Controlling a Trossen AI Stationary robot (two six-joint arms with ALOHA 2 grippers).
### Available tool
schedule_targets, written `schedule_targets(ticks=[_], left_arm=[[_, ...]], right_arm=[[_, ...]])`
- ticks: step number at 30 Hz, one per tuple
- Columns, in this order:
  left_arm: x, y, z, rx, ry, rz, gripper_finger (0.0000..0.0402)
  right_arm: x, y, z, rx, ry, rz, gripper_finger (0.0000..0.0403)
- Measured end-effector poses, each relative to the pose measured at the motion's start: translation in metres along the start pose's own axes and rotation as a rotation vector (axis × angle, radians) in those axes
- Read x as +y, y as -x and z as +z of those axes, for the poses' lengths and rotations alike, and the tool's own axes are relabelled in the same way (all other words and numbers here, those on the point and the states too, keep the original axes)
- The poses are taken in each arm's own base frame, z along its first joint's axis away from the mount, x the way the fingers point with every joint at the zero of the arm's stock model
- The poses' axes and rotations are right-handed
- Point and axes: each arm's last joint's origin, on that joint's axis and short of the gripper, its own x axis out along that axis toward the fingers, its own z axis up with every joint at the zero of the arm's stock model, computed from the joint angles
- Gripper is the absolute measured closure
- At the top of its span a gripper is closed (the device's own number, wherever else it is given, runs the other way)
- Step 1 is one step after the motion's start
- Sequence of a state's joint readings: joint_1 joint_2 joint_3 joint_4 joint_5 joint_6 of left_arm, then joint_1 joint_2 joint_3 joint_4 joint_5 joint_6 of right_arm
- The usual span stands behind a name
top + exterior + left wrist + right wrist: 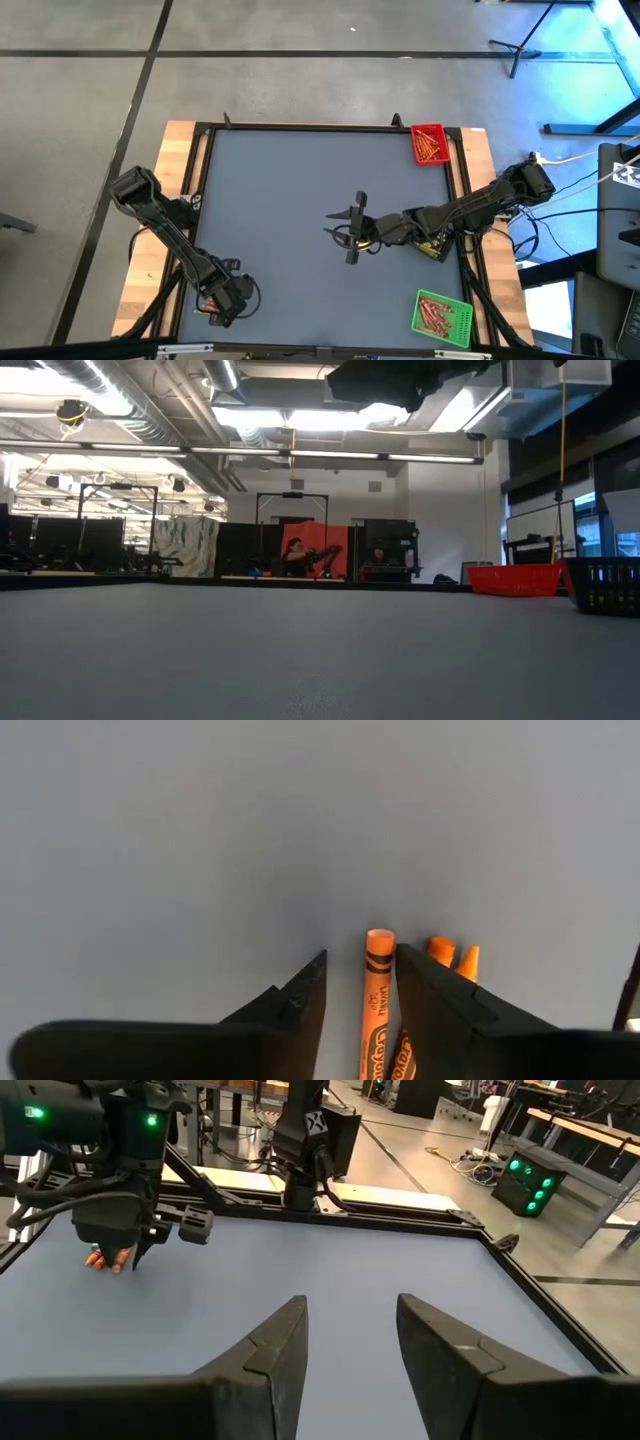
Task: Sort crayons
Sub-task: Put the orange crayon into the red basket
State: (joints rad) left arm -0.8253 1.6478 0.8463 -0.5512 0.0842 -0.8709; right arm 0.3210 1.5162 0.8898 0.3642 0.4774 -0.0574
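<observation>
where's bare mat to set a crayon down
Bare: the grey mat from the left arm's tool up to the far rim, and between the red tray and green tray. Crowded: around the orange crayons under that tool, and mid-mat by the right tool.

blue-grey table (290,190) bears crayons (380,990), two trays.

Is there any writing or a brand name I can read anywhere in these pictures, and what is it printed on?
"Crayo...": brand lettering, cut off by the picture's edge, running along the orange crayon between the left gripper fingers.
"X": a white mark on the dark arm base at the table's far edge, seen in the right wrist view.
A smaller line of print near that crayon's tip is too blurred to read.
</observation>
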Motion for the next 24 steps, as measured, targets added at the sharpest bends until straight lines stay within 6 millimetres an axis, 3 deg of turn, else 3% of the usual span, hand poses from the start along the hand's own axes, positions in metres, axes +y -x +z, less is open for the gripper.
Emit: schedule_targets(ticks=[11,19,24], left_arm=[[0.005,0.0,0.003,0.016,-0.059,0.009,0.0393],[0.005,0.008,0.01,0.021,-0.109,0.038,0.0396],[-0.011,0.037,0.028,-0.098,-0.229,0.153,0.0399]], right_arm=[[0.0,-0.001,-0.001,0.005,0.003,0.0,0.0249],[0.001,-0.002,-0.003,0.015,0.007,0.0,0.0249],[0.0,-0.001,0.001,-0.024,-0.025,-0.003,0.0248]])
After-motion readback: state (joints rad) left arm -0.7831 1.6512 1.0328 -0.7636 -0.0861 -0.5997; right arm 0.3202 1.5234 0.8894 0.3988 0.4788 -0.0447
